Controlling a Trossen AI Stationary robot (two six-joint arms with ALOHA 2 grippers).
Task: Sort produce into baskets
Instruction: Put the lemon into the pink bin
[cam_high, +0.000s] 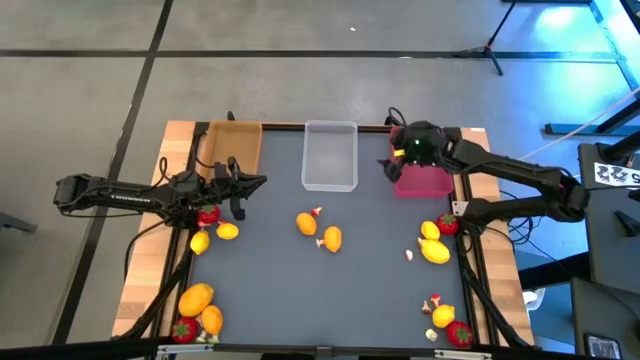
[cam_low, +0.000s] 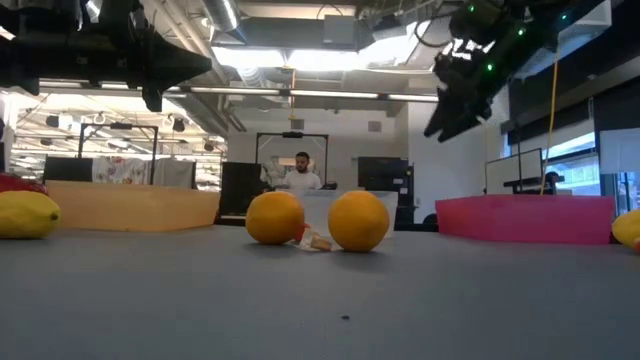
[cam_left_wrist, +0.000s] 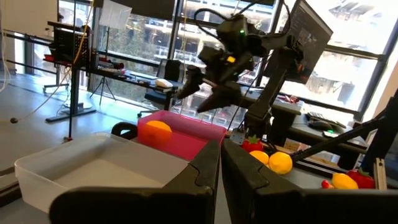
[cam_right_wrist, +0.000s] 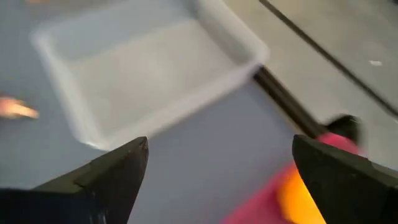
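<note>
High view: right hand (cam_high: 392, 158) released above pink basket (cam_high: 425, 182), w/ one orange piece (cam_left_wrist: 158, 131) inside; left hand (cam_high: 258, 181) clenched, empty; clear basket (cam_high: 330, 155) empty, most produce (cam_high: 320, 231) unsorted on worktop (cam_high: 370, 290).

We see a dim, bluish overhead view. Bright ceiling lights (cam_low: 300, 55) glare at table height, silhouetting arms. The right wrist view is motion-blurred; window (cam_left_wrist: 348, 81) daylight backlights the left's.
</note>
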